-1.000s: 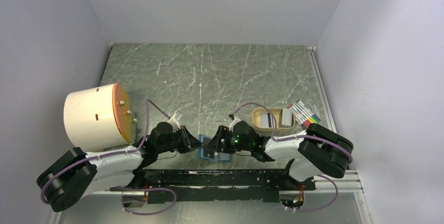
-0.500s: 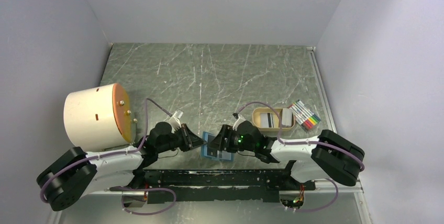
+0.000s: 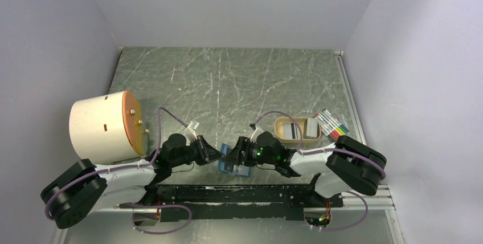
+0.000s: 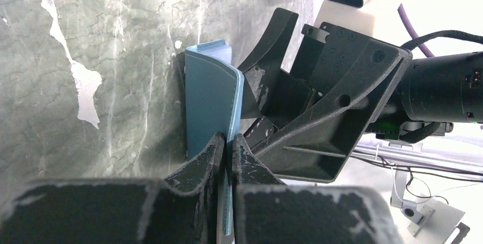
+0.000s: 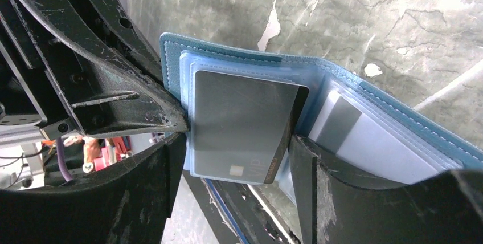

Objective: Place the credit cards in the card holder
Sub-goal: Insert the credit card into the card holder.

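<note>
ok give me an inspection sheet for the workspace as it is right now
surface: green marbled tabletop, white scratches
job's things: teal card holder open between the pincers; dark card in its clear sleeve; more cards in tan tray
clutter: white drum, marker pack
grippers: left pincer shut on the card holder's cover; right pincer straddles the dark card, grip unclear
cables: purple cables along both arms
surroundings: plain pale walls

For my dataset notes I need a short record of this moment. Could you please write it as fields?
left gripper: shut on one cover of the card holder
right gripper: one finger at each side of the dark card; grip unclear
dark card: in a clear sleeve of the card holder
striped card: in a sleeve on the other side
tray: tan, holds more cards, beside the markers
</note>
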Robot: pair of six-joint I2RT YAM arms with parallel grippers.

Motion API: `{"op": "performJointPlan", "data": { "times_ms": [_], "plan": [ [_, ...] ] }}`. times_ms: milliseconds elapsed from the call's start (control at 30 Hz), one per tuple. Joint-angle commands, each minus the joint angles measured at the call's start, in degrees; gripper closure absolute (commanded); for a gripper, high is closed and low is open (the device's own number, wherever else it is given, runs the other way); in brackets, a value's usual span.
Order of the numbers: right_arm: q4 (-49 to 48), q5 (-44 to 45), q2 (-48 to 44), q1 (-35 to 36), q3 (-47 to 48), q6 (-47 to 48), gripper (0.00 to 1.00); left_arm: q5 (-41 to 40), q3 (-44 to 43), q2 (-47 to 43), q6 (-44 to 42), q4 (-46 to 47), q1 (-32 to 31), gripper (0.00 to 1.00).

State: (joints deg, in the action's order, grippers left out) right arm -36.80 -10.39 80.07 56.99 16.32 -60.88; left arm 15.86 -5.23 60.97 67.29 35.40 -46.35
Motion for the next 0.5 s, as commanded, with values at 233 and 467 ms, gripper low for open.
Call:
{"op": "performJointPlan", "data": {
  "times_ms": [233,467],
  "plan": [
    [14.96,4.76,-1.28,-0.6,5.3,3.79,0.26,-2.75,-2.35,-3.66,-0.88,-4.7,-0.76,0.91],
    [23.82,5.58,-4.88,-0.59,8.8,6.21,0.26,-5.87,-5.99,-5.57,-3.1,-14.99,-0.84,0.91]
  ]
}}
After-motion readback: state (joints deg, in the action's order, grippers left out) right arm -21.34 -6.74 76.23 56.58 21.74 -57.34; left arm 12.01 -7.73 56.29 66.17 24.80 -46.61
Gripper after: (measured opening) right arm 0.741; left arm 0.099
